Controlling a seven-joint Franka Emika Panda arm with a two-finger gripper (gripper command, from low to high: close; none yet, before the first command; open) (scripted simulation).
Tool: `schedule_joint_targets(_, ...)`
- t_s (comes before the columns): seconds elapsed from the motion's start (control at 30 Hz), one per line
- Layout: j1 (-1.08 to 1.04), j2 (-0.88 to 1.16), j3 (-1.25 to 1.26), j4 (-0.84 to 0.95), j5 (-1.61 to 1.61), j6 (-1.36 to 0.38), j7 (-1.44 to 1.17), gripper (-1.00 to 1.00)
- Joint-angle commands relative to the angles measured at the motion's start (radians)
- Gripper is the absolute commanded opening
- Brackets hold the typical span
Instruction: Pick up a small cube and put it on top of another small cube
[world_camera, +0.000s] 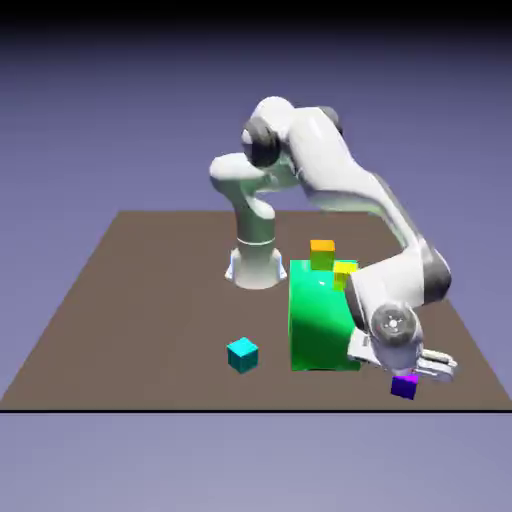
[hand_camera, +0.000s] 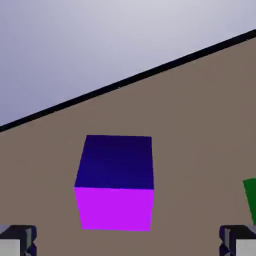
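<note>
Gripper (hand_camera: 128, 241): fingers wide apart, nothing between them, above the table near the magenta-topped cube
Magenta-topped cube (hand_camera: 115, 182): on the table (world_camera: 170, 320), near its front edge, toward the front corner on the exterior view's right; dark blue side showing
Green block (world_camera: 322, 320): on the table, beside the arm's hand in the exterior view, large
Yellow-topped cube (world_camera: 344, 275): at the green block's far part, partly hidden by the arm
Orange-topped cube (world_camera: 322, 254): on top of the green block, at its far part
Cyan cube (world_camera: 242, 355): near the front edge, left of the green block in the exterior view
</note>
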Motion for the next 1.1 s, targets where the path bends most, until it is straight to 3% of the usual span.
schedule_joint_targets(0.0,0.000,0.000,0.000,0.000,0.000,0.000,0.000,0.00)
schedule_joint_targets(0.13,0.030,0.045,0.010,-0.088,0.020,0.136,-0.029,0.00)
schedule_joint_targets(0.17,0.030,0.045,0.010,-0.088,0.020,0.136,-0.029,-1.00)
schedule_joint_targets(0.33,0.007,-0.016,0.012,-0.020,-0.037,0.024,0.000,-1.00)
schedule_joint_targets(1.07,0.225,0.010,-0.785,-0.223,-0.206,-0.185,-0.443,-1.00)
